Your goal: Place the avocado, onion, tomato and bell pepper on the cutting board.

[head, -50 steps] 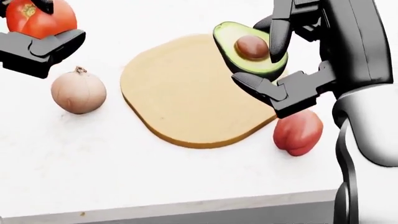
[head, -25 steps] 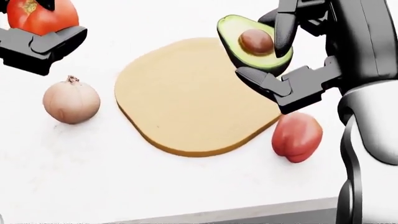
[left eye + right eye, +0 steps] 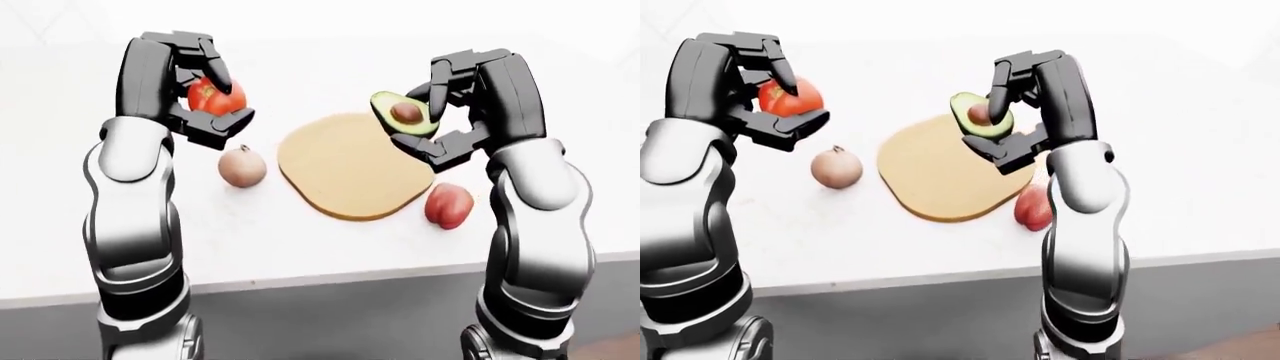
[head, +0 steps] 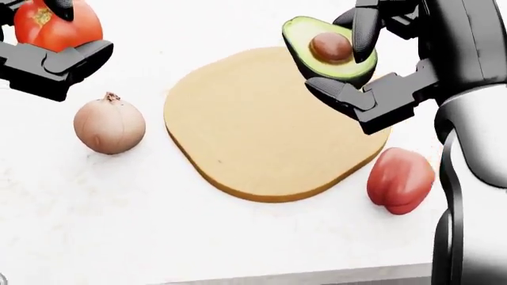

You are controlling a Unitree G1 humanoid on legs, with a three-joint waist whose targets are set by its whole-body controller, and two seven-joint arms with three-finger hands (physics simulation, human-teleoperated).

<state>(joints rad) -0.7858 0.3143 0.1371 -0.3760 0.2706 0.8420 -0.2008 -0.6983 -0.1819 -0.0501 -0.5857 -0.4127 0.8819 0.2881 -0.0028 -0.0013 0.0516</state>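
Overhead, the right hand is gripping the halved avocado in closed fingers above the cutting board's right edge. The left hand is clasping the tomato above the white desk. The onion is resting left of the board, the bell pepper just beside its lower right edge.

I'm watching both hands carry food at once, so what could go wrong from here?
The avocado sits pinched between fingertips of the right hand over the cutting board edge; released there, it might roll off. The left hand holds the tomato above the onion, so lowering could knock it.
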